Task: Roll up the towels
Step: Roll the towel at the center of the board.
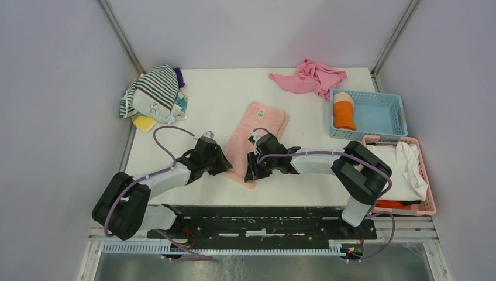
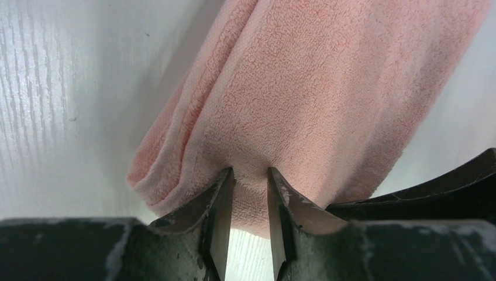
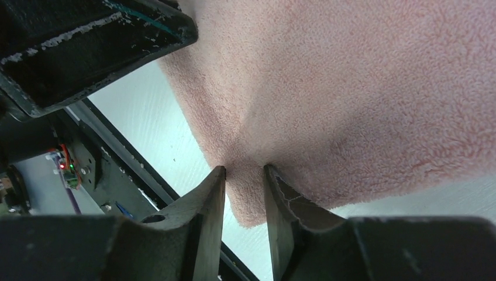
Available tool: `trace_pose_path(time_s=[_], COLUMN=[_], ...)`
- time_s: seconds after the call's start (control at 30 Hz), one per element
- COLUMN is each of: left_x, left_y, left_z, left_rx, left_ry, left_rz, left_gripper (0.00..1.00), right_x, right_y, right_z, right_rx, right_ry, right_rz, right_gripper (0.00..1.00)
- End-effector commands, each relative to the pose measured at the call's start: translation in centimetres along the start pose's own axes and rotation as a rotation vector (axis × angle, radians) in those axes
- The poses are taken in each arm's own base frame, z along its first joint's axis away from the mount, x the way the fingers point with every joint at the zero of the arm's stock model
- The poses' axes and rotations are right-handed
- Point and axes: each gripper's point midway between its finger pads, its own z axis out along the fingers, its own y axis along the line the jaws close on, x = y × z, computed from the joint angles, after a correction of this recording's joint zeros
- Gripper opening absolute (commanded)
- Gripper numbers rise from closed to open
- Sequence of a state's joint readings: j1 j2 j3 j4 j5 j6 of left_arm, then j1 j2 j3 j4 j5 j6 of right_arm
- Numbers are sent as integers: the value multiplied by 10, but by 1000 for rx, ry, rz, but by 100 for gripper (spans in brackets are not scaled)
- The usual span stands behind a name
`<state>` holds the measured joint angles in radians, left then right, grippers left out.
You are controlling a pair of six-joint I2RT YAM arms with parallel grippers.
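The pale pink towel (image 1: 260,126) lies folded lengthwise in the middle of the table, its white label at the far end. My left gripper (image 1: 225,167) is opening at the towel's near left edge; in the left wrist view the cloth (image 2: 327,93) is between the fingers (image 2: 219,202). My right gripper (image 1: 250,172) is part open at the near right corner; in the right wrist view the towel (image 3: 351,93) bunches between the fingers (image 3: 213,199). An orange towel (image 1: 344,111) lies rolled in the blue basket (image 1: 380,114).
A striped cloth pile (image 1: 153,93) sits at the far left. A crumpled bright pink cloth (image 1: 310,78) lies at the back. A pink basket (image 1: 418,202) with white cloth stands at the right. The table's near edge and black rail (image 1: 263,219) are close behind the grippers.
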<state>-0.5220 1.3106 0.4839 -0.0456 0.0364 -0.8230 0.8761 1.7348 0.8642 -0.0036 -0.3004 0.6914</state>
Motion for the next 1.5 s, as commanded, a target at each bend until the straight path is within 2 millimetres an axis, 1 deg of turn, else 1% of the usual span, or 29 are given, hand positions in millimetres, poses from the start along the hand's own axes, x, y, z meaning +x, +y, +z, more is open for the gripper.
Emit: trace_pose_path(time_s=[0.0,0.07,0.1,0.13,0.23,0.3,0.37,0.43,0.53,0.6,0.67,0.73,0.9,1.03,1.1,1.17,1.23,1.33,1.4,1.47], left_x=[10,3,-1,-5,-18,-28,-36,-41,-46,-47,-45,-39,-32,-31,-29,-26,-21,-15,-11,-10], left_y=[26,14,9,4,-7,-6,-3,5,19,34,43,49,54,57,57,56,56,56,54,49], left_z=[-2,-8,-11,-16,-31,-41,-50,-55,-61,-63,-63,-60,-54,-51,-49,-47,-45,-44,-44,-45], left_rx=[-93,-52,-36,-19,12,10,17,21,31,20,11,4,-13,-27,-26,-20,-11,-8,4,23], left_ry=[4,-10,-19,-30,-77,-112,-139,-150,-160,-166,-156,-136,-113,-100,-87,-72,-57,-39,-31,-33], left_rz=[-45,-40,-41,-42,-44,-59,-88,-129,-191,-237,-263,-275,-282,-278,-277,-286,-299,-322,-351,-373], left_gripper=[39,44,49,54,69,76,81,86,90,90,90,91,90,90,91,91,91,91,91,91], right_x=[29,29,24,25,16,10,4,3,2,4,7,10,23,38,43,45,46,47,46,45], right_y=[-6,2,10,12,25,29,35,39,42,42,39,34,26,15,7,-1,-3,2,10,23], right_z=[-9,-17,-20,-24,-33,-37,-39,-38,-35,-31,-26,-20,-7,7,12,13,11,7,5,3], right_rx=[52,82,91,118,171,225,268,307,349,362,372,387,391,385,402,436,448,407,355,285], right_ry=[88,98,85,94,77,65,54,57,67,78,98,123,187,253,286,300,299,277,249,212], right_rz=[-85,-176,-233,-283,-440,-534,-617,-696,-775,-811,-828,-839,-847,-847,-845,-832,-818,-777,-741,-712], right_gripper=[40,43,45,47,54,59,61,62,63,63,63,62,59,55,50,38,25,11,6,4])
